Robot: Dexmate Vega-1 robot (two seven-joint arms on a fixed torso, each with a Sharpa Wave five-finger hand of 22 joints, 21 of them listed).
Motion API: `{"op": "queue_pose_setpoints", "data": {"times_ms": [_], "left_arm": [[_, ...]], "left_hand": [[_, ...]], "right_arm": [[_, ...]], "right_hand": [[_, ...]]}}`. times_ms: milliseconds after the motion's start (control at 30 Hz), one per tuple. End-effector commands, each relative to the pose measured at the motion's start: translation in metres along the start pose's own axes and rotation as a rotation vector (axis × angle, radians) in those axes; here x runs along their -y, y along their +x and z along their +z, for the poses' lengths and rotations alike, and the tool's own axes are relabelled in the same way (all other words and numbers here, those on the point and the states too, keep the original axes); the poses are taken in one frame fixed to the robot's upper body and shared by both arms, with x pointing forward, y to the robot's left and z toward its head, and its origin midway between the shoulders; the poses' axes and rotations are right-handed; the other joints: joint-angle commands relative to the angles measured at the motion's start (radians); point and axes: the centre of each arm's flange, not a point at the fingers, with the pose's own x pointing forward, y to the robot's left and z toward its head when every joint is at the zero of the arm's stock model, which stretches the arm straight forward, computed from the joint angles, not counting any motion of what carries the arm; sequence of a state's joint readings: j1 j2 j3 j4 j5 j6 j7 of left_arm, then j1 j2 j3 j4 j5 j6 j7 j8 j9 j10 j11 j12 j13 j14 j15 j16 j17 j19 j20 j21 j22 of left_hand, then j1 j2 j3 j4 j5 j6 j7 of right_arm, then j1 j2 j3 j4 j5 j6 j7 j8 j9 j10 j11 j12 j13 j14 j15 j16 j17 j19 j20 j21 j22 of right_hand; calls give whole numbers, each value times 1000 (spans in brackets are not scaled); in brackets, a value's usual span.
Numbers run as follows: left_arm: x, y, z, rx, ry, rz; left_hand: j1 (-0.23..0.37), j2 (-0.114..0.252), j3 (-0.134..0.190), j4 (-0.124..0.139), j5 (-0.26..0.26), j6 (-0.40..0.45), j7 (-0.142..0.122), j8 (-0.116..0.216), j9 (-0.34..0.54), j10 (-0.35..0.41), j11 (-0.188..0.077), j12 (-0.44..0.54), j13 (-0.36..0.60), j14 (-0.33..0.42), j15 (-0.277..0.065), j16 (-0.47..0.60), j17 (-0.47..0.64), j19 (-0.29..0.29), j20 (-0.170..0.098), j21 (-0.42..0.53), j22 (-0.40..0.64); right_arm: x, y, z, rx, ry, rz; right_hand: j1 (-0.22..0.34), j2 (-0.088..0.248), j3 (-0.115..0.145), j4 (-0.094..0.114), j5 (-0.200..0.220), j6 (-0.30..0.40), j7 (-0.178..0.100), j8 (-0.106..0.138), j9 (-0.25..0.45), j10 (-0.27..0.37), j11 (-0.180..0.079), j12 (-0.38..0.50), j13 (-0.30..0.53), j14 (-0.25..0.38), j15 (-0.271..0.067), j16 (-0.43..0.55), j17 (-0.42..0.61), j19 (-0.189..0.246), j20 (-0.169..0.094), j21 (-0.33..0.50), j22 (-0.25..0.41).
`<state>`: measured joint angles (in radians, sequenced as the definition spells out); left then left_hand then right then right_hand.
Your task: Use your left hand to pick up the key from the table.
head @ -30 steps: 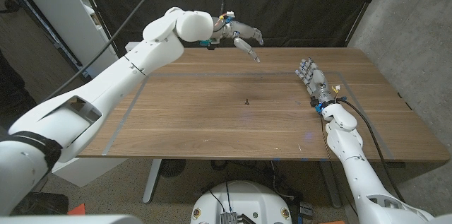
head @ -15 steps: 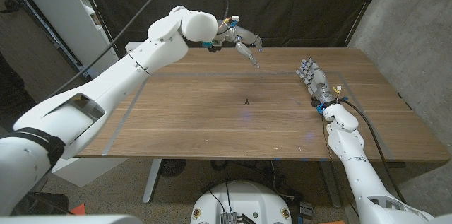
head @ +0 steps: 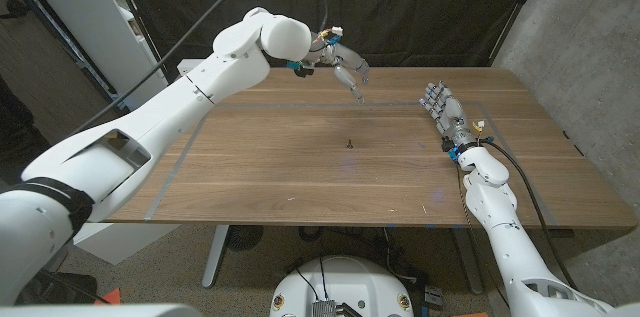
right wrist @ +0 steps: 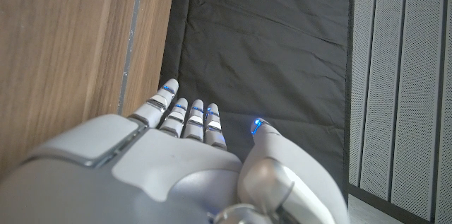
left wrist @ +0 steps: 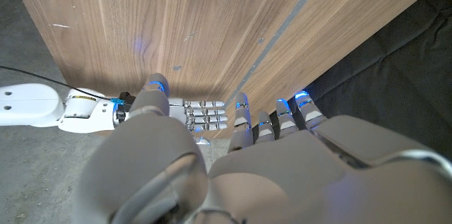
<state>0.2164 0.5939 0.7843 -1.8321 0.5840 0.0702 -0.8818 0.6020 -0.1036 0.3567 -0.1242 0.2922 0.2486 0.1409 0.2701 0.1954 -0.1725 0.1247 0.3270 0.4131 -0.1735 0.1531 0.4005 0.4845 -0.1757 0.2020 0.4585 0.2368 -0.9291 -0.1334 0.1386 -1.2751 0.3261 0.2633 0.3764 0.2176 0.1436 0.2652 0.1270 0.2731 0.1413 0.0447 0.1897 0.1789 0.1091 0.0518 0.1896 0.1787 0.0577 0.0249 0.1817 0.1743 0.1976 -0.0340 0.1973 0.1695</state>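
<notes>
The key (head: 349, 144) is a small dark object lying near the middle of the wooden table (head: 300, 187). My left hand (head: 345, 65) hovers above the far part of the table, well behind the key, fingers apart and pointing down, holding nothing. In the left wrist view my left hand (left wrist: 240, 160) shows from behind, with my right hand (left wrist: 201, 114) across the table. My right hand (head: 443, 112) hovers above the right side of the table, fingers extended and empty. The right wrist view has that right hand (right wrist: 176, 160) beside the table's edge.
A thin taped line (head: 290, 105) marks a rectangle on the tabletop. Black curtain (head: 420, 7) hangs behind the table and a grey wall (head: 590, 47) stands to the right. A white shelf unit (head: 90, 17) stands at the far left.
My left hand has come down slightly and turned its fingers further down. The key and my right hand have not moved.
</notes>
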Motion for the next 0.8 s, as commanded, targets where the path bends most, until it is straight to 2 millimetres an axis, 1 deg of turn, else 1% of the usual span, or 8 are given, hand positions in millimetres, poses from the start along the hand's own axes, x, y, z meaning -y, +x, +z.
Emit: {"op": "queue_pose_setpoints", "data": {"times_ms": [33,167,300,367,500,533,800], "left_arm": [[9,3,0,-14,20,-47],[13,6,1,-17,44,-42],[14,9,1,-19,42,-42],[15,10,0,-30,48,-28],[20,14,-3,-36,36,-19],[23,17,-4,-35,21,-29],[32,29,-4,-14,7,-59]], "left_hand": [[15,2,-1,-1,-3,17,3,5,2,-41,-7,6,4,-73,-10,6,4,-129,9,4,3],[22,9,0,-2,-4,31,0,6,3,-32,-12,10,5,-61,-17,11,3,-117,8,8,3],[21,7,-5,-1,-7,47,9,7,3,-20,-16,16,6,-57,-19,12,1,-108,4,10,2],[17,3,-11,0,-10,62,17,9,3,-7,-18,22,6,-45,-19,16,0,-95,-3,15,1],[14,-1,-18,2,-13,73,18,7,3,13,-24,32,7,-29,-24,20,-2,-78,-6,20,0],[13,-2,-20,2,-14,82,23,8,3,16,-24,33,8,-26,-25,21,-3,-75,-5,21,0],[13,-2,-26,3,-15,115,17,12,3,33,-26,42,9,-14,-30,23,-7,-65,-11,23,-1]], "right_arm": [[-2,-2,-1,-1,0,0],[-2,-3,-2,-3,2,-1],[-2,-4,-3,-4,2,0],[-2,-4,-3,-2,2,0],[-1,-4,-3,-1,-2,0],[0,-4,-2,1,-3,-2],[1,-4,-3,-1,-4,-4]], "right_hand": [[-7,1,9,0,-4,10,2,6,4,8,-5,6,5,8,5,10,5,12,2,4,5],[-8,0,9,0,-4,10,2,6,4,9,-5,6,5,9,4,9,5,12,2,4,5],[-9,0,10,0,-4,10,2,5,4,9,-5,5,5,10,4,10,5,12,1,4,5],[-10,0,10,0,-4,12,2,6,4,11,-5,6,5,10,4,9,5,13,1,4,5],[-12,-1,9,1,-5,16,2,7,4,13,-6,6,5,10,5,9,5,13,2,4,5],[-12,-1,9,1,-5,16,2,7,4,13,-6,6,5,10,5,9,5,13,3,4,5],[-15,-2,9,2,-5,17,2,6,4,14,-5,5,5,11,5,9,6,13,3,4,5]]}}
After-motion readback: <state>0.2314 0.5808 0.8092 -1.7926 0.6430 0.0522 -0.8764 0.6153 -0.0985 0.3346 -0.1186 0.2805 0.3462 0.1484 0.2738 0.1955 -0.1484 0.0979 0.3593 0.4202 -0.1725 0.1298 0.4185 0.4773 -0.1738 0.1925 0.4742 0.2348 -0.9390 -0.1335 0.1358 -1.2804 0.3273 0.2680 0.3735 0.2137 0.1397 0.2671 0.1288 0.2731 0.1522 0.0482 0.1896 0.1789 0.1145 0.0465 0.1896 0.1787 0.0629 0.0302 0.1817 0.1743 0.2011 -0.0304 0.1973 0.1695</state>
